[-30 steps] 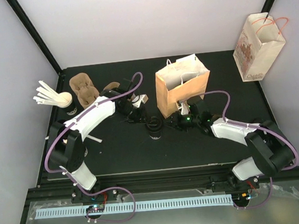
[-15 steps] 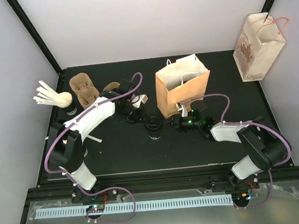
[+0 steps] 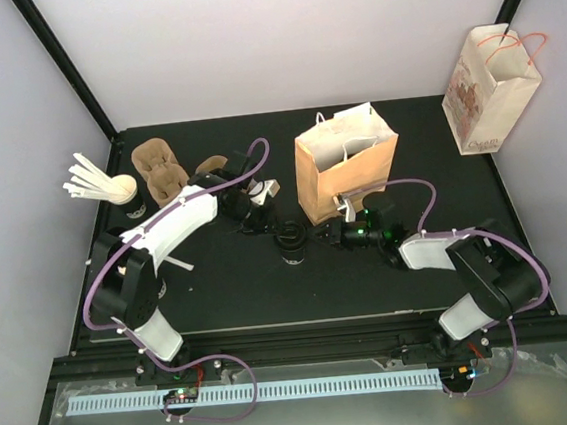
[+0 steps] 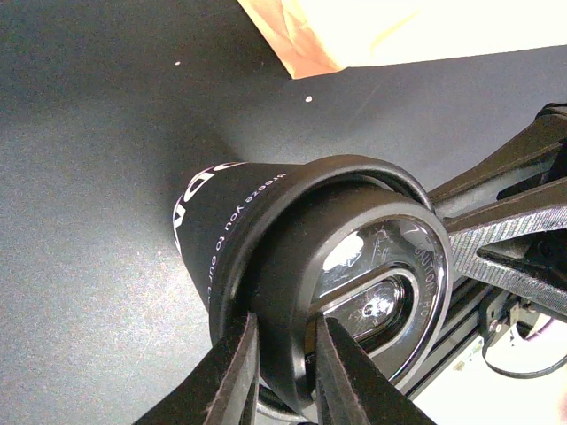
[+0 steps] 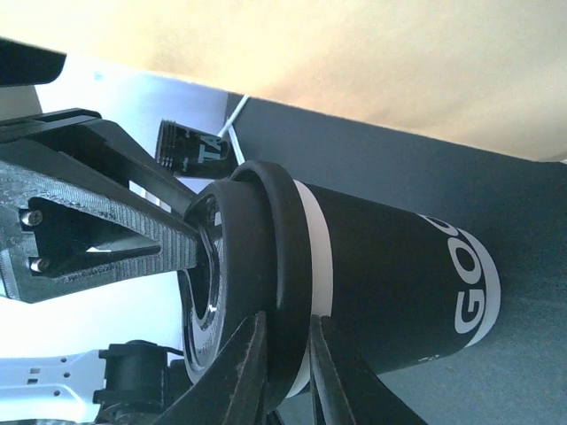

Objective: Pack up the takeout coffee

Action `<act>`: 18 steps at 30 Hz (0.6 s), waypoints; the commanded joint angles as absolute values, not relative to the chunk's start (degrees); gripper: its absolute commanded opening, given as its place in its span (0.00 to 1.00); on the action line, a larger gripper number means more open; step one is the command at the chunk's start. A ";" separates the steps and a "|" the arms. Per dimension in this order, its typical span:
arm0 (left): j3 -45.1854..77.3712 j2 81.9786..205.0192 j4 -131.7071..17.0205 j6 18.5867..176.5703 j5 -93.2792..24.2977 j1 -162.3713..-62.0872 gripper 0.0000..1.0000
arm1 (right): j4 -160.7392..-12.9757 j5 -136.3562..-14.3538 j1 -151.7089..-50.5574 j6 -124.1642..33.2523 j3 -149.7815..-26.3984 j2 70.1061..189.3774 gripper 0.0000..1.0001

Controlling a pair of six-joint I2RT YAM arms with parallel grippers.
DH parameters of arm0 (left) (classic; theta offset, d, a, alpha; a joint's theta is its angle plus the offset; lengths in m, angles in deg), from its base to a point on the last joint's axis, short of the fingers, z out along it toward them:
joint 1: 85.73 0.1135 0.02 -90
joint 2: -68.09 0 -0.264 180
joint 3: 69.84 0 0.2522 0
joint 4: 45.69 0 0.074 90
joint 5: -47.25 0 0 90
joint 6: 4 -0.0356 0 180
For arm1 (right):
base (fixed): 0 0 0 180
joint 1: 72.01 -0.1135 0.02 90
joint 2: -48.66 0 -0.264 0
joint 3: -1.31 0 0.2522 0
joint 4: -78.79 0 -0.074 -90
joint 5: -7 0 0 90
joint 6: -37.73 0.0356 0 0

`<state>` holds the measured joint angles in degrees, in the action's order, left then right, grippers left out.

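Note:
The takeout coffee [image 3: 290, 242] is a black paper cup [image 4: 221, 221] with white lettering and a black lid [image 4: 354, 266], standing mid-table in front of the brown bag [image 3: 345, 171]. My left gripper [image 4: 279, 323] reaches in from the left and is shut on the lid's rim, one finger outside and one in the lid's recess. From the right, my right gripper [image 5: 288, 323] pinches the lid's rim [image 5: 266, 266] just above the cup's white band, its jaws nearly closed. In the top view both grippers, the left [image 3: 273, 226] and the right [image 3: 314, 238], meet at the cup.
The brown bag stands open right behind the cup. A printed white bag [image 3: 487, 87] leans at the back right. A cup of white stirrers [image 3: 95, 182] and a cardboard cup holder [image 3: 164, 172] sit at the back left. A stray stirrer [image 3: 172, 258] lies beside the left arm.
My right arm has shifted only a little at the cup, and its jaws are on the lid's rim. The left gripper has held its place.

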<state>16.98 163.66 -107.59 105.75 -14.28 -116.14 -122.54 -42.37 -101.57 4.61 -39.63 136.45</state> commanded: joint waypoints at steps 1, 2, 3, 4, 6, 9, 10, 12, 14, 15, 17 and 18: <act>17.11 165.69 -110.27 106.17 -11.21 -118.15 0.21 | -99.35 -50.33 -102.08 -1.10 -39.93 136.77 0.17; 17.88 165.85 -110.76 106.19 -10.68 -118.14 0.22 | -96.99 -50.74 -102.11 -2.40 -41.90 135.91 0.17; 18.18 165.91 -111.30 106.21 -10.18 -118.11 0.22 | -94.49 -51.03 -102.07 -3.68 -42.95 135.21 0.18; 18.61 165.87 -111.83 106.24 -9.70 -118.08 0.23 | -92.43 -51.19 -102.07 -4.98 -44.62 134.67 0.19; 19.57 165.83 -112.76 106.44 -9.03 -118.11 0.24 | -88.69 -51.81 -102.06 -6.87 -48.32 134.07 0.21; 20.13 165.07 -113.49 106.71 -8.30 -118.15 0.26 | -85.11 -52.20 -102.06 -8.93 -52.63 134.59 0.21; 20.20 164.73 -113.50 106.78 -8.08 -118.12 0.28 | -84.40 -52.08 -102.06 -9.29 -53.79 135.09 0.21; 20.71 164.26 -113.75 106.87 -7.67 -118.14 0.30 | -83.32 -51.89 -102.06 -9.78 -56.08 135.80 0.21; 21.36 164.16 -114.45 106.87 -7.62 -118.14 0.31 | -82.00 -52.15 -102.06 -10.54 -57.99 136.06 0.21; 21.63 164.09 -114.77 106.91 -7.60 -118.13 0.32 | -81.26 -52.41 -102.08 -11.01 -58.78 136.11 0.21; 22.31 163.92 -115.24 106.89 -7.83 -118.08 0.34 | -79.83 -52.71 -102.07 -11.90 -60.20 135.88 0.22; 22.52 163.83 -115.44 106.90 -7.86 -118.04 0.36 | -79.30 -52.68 -102.09 -12.23 -60.68 135.67 0.22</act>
